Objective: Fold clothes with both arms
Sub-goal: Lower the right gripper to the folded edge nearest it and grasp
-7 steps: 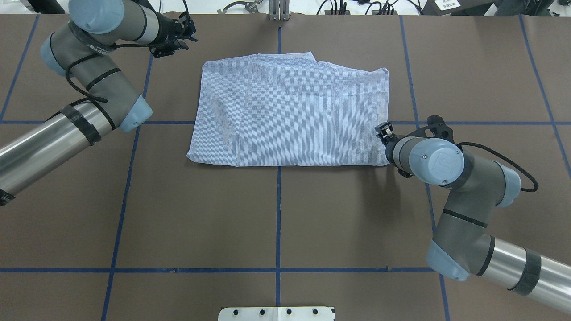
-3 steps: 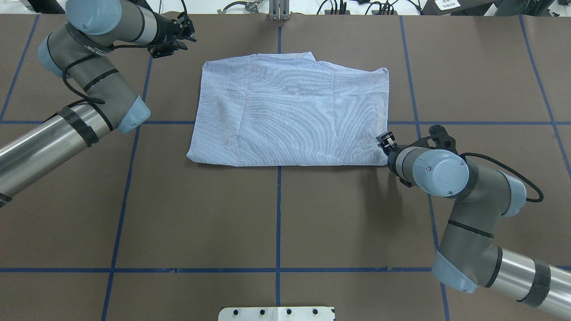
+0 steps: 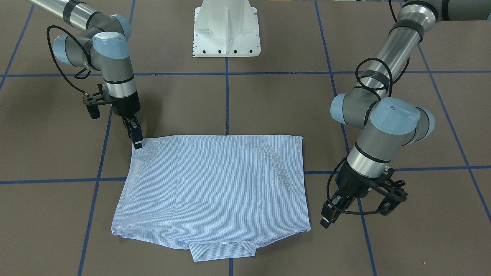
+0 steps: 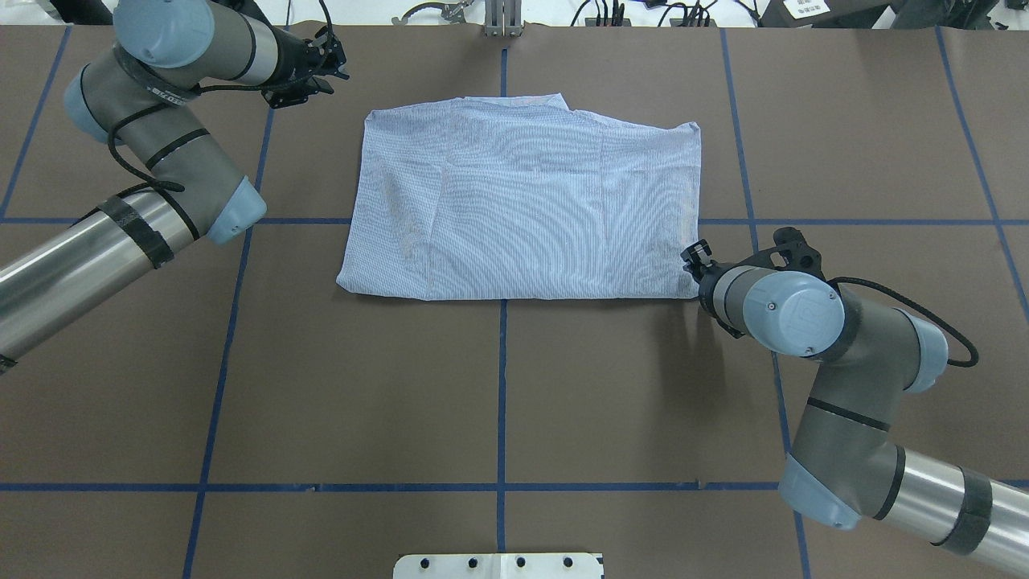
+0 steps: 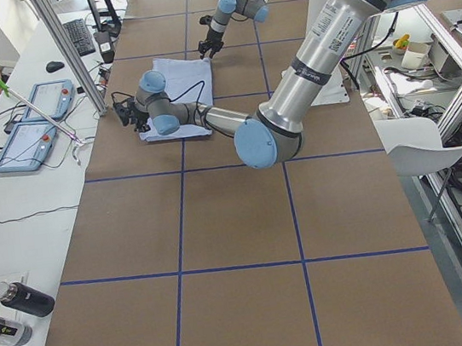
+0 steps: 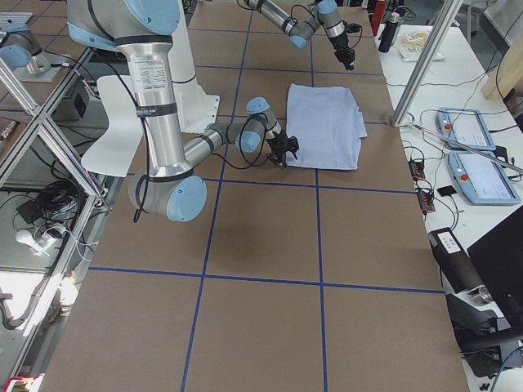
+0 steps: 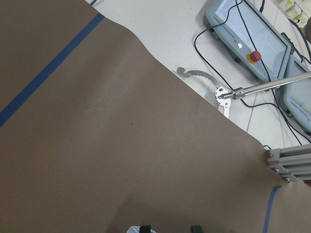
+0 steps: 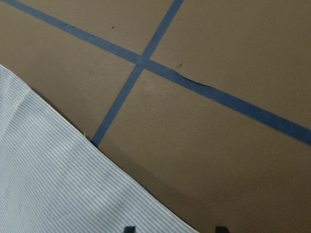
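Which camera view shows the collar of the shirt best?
The exterior front-facing view: the collar sticks out from the shirt, white label visible. Overhead shows only its edge; side views too small; wrist views miss it.

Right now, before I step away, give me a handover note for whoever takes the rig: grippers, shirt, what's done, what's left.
Left gripper: open, empty, beside the shirt's far corner on the robot's left, not touching it.
Right gripper: open, low at the shirt's near corner on the robot's right, jaws straddling the edge, not closed on it.
Shirt: flat on the table, folded to a rectangle, sleeves out of sight, collar poking out at the far edge.
Left to do: probably grip the corners and make the next fold.
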Available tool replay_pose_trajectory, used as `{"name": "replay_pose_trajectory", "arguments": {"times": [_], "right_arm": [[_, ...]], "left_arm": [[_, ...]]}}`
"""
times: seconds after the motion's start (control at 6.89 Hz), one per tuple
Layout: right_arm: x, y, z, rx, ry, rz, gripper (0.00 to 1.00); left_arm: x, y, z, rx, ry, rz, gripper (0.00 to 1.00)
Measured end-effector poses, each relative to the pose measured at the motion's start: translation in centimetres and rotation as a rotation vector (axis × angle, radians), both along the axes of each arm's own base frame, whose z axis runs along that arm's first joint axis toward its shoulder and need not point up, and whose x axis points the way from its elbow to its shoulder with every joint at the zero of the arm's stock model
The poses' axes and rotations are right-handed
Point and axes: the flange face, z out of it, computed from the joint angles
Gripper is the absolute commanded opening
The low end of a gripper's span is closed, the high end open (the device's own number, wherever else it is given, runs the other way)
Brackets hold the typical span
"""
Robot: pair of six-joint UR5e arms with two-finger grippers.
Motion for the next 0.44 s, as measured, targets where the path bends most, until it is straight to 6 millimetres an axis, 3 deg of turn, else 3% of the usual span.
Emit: {"name": "replay_pose_trajectory", "arguments": {"times": [0.15, 0.44], "right_arm": [[-0.06, 0.0, -0.06, 0.0, -0.001, 0.001, 0.29], [-0.37, -0.01, -0.27, -0.013, 0.003, 0.008, 0.0]], "left_arm": [[-0.06, 0.08, 0.29, -0.001, -0.002, 0.0, 0.38], [-0.37, 0.49, 0.81, -0.001, -0.005, 0.002, 0.38]]}}
